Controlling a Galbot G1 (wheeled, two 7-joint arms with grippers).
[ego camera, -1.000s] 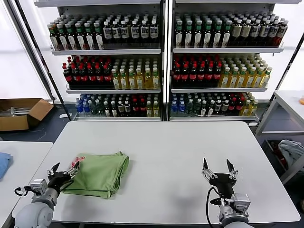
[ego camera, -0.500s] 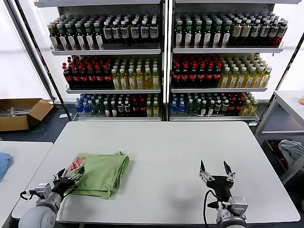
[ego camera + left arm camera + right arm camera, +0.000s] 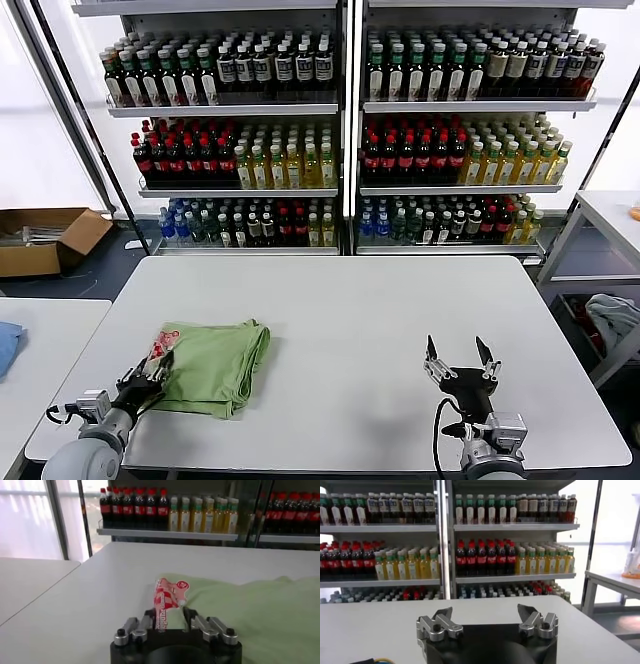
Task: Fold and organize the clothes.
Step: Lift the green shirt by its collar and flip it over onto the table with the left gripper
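- Spanning the foreground, large white rectangular table [image 3: 360, 330]: broad bare surface right of the garment, near edge just behind both grippers; ample room for sliding or refolding.
- Lying folded on the table's left portion, soft light green polo shirt [image 3: 212, 362] with its red-and-white chest graphic [image 3: 167, 597] turned up at the left edge; judged light, limp, prone to sagging; best taken at a doubled edge.
- Closing on that graphic-bearing edge, left gripper [image 3: 168, 621].
- Hovering over bare table at right, well apart from the shirt, right gripper [image 3: 461, 357]; fingers spread, nothing held.
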